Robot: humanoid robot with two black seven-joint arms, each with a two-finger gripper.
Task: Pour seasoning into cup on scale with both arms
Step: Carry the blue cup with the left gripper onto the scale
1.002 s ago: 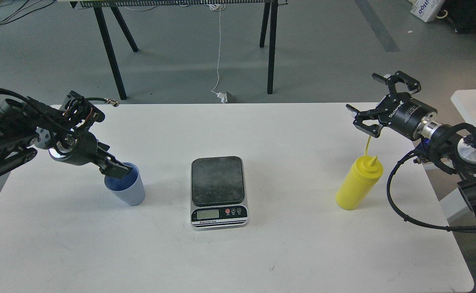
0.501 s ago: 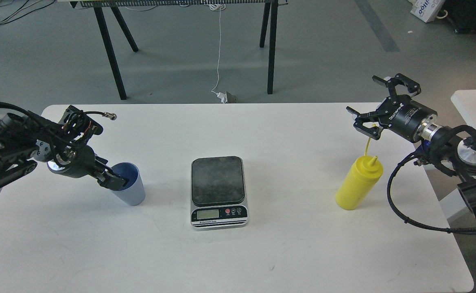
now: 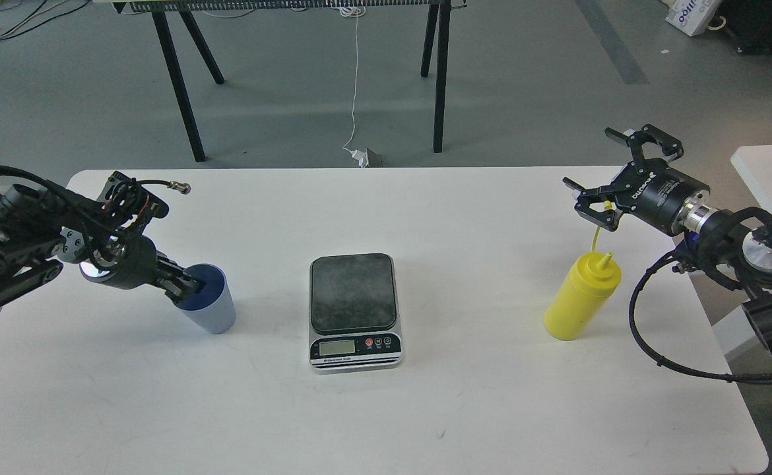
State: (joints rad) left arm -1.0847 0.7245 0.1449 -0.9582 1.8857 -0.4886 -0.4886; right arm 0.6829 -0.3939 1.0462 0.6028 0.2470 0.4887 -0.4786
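Left gripper (image 3: 187,287) fingers have closed on the cup (image 3: 210,307) rim.

The room is evenly and brightly lit from overhead, with a cool, slightly bluish cast. The white table (image 3: 465,218) is bright but not blown out, and faint scuffs show on its surface. Shadows are soft and pale: a diffuse grey patch lies beneath the left arm (image 3: 30,241) and beside the light-blue cup (image 3: 209,305), and a weak one beneath the yellow squeeze bottle (image 3: 582,297). The trestle legs (image 3: 176,79) cast blurred bands across the grey floor (image 3: 524,79). The dark weighing plate of the scale (image 3: 354,310) shows dull mottled reflections. Focus is sharp throughout, with no motion blur; straight edges bow only slightly near the borders.
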